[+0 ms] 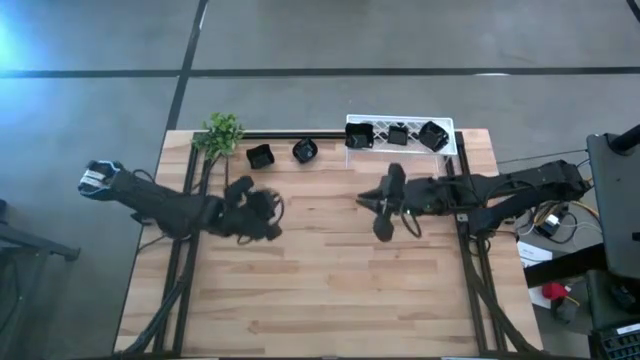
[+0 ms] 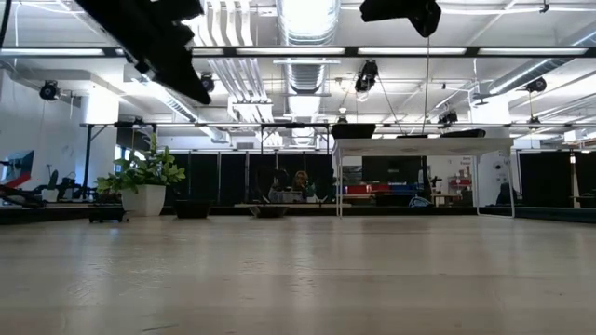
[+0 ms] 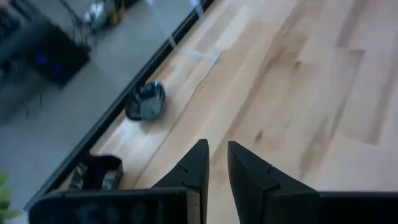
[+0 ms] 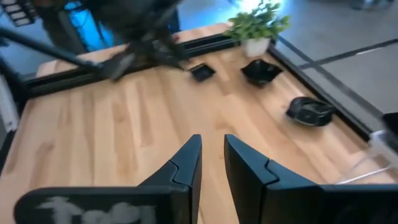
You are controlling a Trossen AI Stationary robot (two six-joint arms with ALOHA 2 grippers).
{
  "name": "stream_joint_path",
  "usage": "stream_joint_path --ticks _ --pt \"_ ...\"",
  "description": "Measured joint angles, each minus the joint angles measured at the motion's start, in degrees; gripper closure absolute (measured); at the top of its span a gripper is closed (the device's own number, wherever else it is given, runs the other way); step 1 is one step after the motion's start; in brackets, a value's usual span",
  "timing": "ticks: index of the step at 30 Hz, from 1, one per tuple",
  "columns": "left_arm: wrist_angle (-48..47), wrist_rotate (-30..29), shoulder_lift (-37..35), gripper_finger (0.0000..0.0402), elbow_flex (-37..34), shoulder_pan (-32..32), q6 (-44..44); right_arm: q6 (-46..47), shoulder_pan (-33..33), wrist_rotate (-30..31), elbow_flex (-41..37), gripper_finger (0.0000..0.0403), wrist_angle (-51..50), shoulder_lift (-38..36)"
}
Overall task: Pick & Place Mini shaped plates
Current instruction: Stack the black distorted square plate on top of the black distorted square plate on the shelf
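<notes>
1. We are finding the small black shallow raised-rim plates in two groups along the far edge of the pale wooden table: a squarish plate, a rounder plate and a small square plate are lying on the bare wood near the small green potted plant, and three more are sitting in the white lattice rack.
2. We are seeing the left gripper hovering above bare wood near the three loose plates, its fingers standing a narrow gap apart and pinching nothing.
3. We are seeing the right gripper hanging over mid-table, near the rack, its fingers likewise slightly parted and empty.
4. We are judging the plates light, rigid and glossy, so probably slippery and liable to skid or tip.
5. We are recommending a pinch across one raised rim wall, one finger inside and one outside.
</notes>
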Motion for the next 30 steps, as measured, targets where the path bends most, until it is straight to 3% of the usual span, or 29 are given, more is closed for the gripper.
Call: stream_joint_path --ticks 14,20,30 --pt "-0.1 19.1 0.1 0.0346 -0.6 25.3 2.6 0.5 8.4 0.1 -7.1 0.0344 7.7 -0.1" --pt "-0.1 19.8 0.1 0.0346 -1.4 30.6 1.6 0.4 10.3 0.0 -8.4 0.0341 9.1 0.0" --pt "0.0 20.5 0.4 0.0346 -1.6 33.4 1.0 0.4 10.4 0.1 -8.5 0.0344 9.2 0.0"
